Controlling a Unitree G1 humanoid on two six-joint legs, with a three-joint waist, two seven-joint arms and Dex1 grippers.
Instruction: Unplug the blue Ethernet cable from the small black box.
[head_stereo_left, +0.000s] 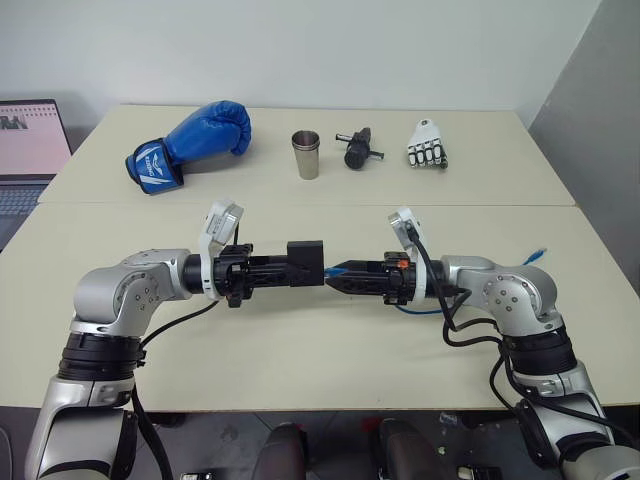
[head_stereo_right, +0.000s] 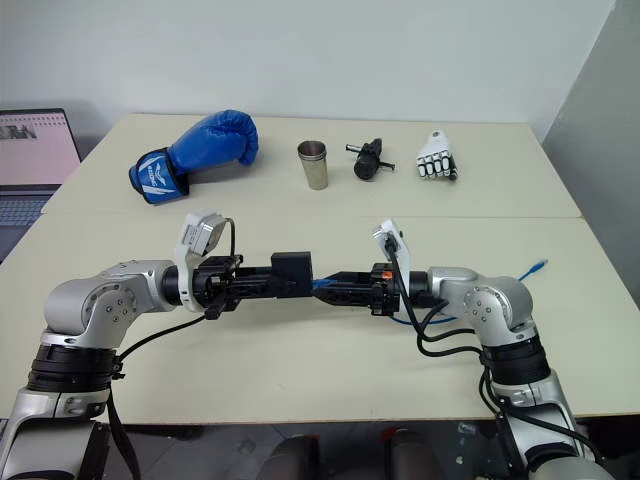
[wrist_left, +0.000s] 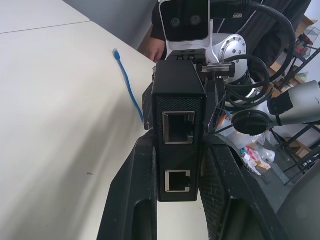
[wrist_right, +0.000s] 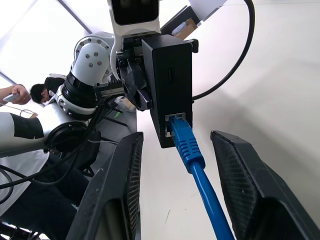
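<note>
Above the middle of the table, my left gripper (head_stereo_left: 298, 268) is shut on the small black box (head_stereo_left: 305, 260) and holds it level. In the left wrist view the box (wrist_left: 178, 100) sits between my fingers (wrist_left: 130, 200) with two empty ports facing the camera. The blue Ethernet cable (wrist_right: 192, 155) is plugged into the box's (wrist_right: 170, 85) other side. My right gripper (head_stereo_left: 335, 272) faces the box, open, with a finger (wrist_right: 250, 195) on each side of the plug and not touching it. The cable's free end (head_stereo_left: 537, 255) lies on the table to the right.
Along the table's far side lie a blue boxing glove (head_stereo_left: 195, 140), a steel cup (head_stereo_left: 307, 153), a black cylinder with a metal pin (head_stereo_left: 357, 148) and a white model hand (head_stereo_left: 428, 143). A laptop (head_stereo_left: 25, 150) stands at the far left. A person (wrist_right: 35, 92) is near the table.
</note>
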